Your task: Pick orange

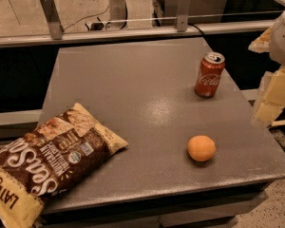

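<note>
**Orange (201, 148) lies alone near the front right of the bench (133, 80)**

Along the rear edge of the grey bench runs a metal rail (133, 32), with two upright posts rising from it. At the front left corner a bag of chips (47, 163) lies flat, brown and yellow with white lettering. Its lower end reaches out past the front edge of the bench.

To the right of the bag, across a bare stretch of grey top and well apart from it, sits the orange. It rests on the bench surface, close to the front edge and toward the right side, with nothing touching it.

Behind the orange, toward the rear right corner, a red soda can (209, 74) stands upright with its silver top showing. It is near the right edge and well apart from the fruit.

Past the right edge of the bench the gripper (274, 94) shows as pale, yellowish blocks. It is further right than the can and apart from both the can and the orange. It is released.
</note>
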Available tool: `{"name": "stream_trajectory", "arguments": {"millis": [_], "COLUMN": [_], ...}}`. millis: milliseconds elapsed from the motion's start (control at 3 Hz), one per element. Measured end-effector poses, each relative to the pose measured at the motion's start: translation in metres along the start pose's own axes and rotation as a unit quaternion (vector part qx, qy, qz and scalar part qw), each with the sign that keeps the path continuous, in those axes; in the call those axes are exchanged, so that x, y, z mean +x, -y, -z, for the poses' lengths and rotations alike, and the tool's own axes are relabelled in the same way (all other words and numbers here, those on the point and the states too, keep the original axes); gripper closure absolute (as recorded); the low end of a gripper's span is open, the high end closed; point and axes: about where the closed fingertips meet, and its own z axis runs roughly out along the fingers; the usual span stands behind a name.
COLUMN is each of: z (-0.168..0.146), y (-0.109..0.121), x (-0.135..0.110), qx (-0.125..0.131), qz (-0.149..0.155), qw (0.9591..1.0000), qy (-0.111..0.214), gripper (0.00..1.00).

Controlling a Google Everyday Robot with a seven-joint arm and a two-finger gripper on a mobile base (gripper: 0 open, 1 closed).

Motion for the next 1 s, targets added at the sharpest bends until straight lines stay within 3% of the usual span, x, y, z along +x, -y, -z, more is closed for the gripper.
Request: {"name": "stream_trajectory", "arguments": {"millis": [667,1000], "z": [-0.017,-0.05], "y": [-0.002,-0.024], "x": [-0.009,-0.039], "qx": [-0.002,-0.003], "qz": [0.012,0.065], "qw": [0.9998,0.9976], "qy": [0.016,0.024], "gripper": [0.0,0.0]}}
